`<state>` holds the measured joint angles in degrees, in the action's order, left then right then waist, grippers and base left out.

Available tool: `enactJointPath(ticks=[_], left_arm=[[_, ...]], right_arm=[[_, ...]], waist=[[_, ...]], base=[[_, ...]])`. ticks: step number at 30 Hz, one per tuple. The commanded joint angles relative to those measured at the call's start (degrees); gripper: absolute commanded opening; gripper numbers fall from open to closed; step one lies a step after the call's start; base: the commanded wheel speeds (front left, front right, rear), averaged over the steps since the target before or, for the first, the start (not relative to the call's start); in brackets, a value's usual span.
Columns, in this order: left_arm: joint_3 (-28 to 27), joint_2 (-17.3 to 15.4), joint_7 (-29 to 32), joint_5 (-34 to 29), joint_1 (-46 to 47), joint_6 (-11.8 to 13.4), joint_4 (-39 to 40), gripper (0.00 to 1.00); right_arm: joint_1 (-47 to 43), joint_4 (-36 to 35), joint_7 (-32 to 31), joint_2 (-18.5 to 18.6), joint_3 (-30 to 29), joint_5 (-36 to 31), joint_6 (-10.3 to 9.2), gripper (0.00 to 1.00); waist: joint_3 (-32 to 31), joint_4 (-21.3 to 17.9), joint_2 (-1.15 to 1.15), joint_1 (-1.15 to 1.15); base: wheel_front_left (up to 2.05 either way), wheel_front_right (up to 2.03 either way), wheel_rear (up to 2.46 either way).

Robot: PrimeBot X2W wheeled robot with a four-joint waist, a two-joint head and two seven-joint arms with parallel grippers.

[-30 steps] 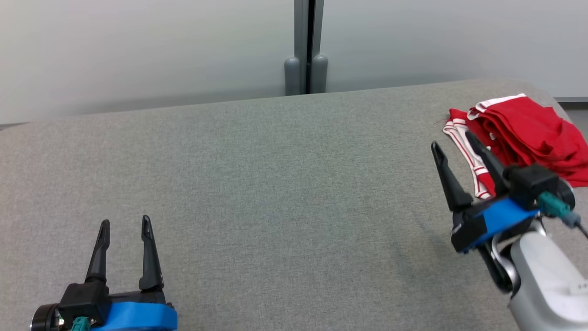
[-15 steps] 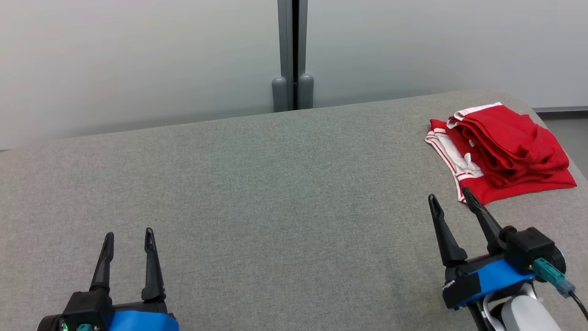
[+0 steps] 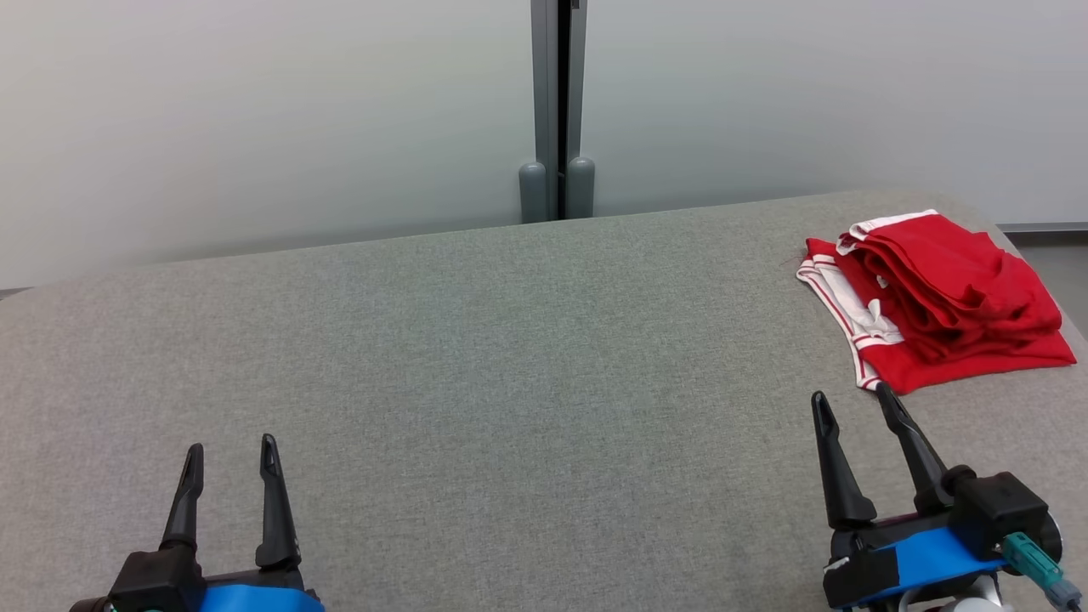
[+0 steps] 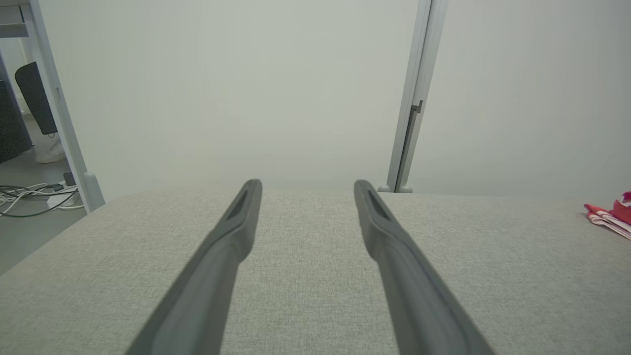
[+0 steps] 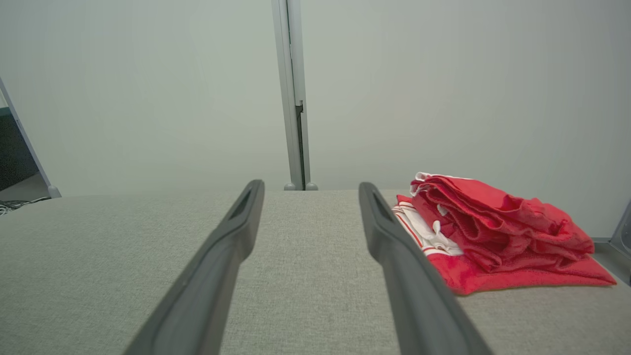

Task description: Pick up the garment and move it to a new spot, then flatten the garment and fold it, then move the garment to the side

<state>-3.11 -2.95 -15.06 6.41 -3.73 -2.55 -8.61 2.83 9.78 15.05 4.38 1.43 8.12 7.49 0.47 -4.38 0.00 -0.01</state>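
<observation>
A red garment (image 3: pixel 943 297) with white striped trim lies folded in a thick pile at the far right of the grey table (image 3: pixel 510 357). It also shows in the right wrist view as the garment (image 5: pixel 493 231), and its edge (image 4: pixel 611 217) peeks in at the right of the left wrist view. My right gripper (image 3: pixel 852 399) is open and empty, just in front of the garment's near corner, not touching it. At the lower left my left gripper (image 3: pixel 231 450) stands open and empty, far from the garment.
A pale partition wall with a grey post (image 3: pixel 558 110) runs behind the table. The table's right edge lies close beside the garment. In the left wrist view, cables (image 4: pixel 29 195) lie on the floor and a person's shoe (image 4: pixel 49 153) shows at the far left.
My right gripper has drawn back from the garment toward the table's front edge, staying open. The head camera has shifted, so the whole scene sits differently. The garment lies where it was.
</observation>
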Motion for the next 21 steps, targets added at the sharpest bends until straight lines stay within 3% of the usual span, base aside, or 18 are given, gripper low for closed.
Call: enactJointPath(ticks=[1, 21], left_arm=[[-0.26, 0.06, -0.13, 0.13, -0.39, 0.00, 0.04, 1.00], [0.32, 0.07, -0.13, 0.65, 1.10, 0.23, -2.54, 1.00]], right_arm=[[-1.04, -0.25, 0.14, -0.23, -0.03, -0.13, 0.01, 1.00], [2.46, 5.24, 0.13, -1.41, 2.92, 0.17, 0.01, 1.00]], waist=[[-0.06, 0.10, 0.00, 0.01], [-0.02, 1.32, 0.00, 0.01]], base=[[0.00, 0.00, 0.00], [0.00, 0.00, 0.00]])
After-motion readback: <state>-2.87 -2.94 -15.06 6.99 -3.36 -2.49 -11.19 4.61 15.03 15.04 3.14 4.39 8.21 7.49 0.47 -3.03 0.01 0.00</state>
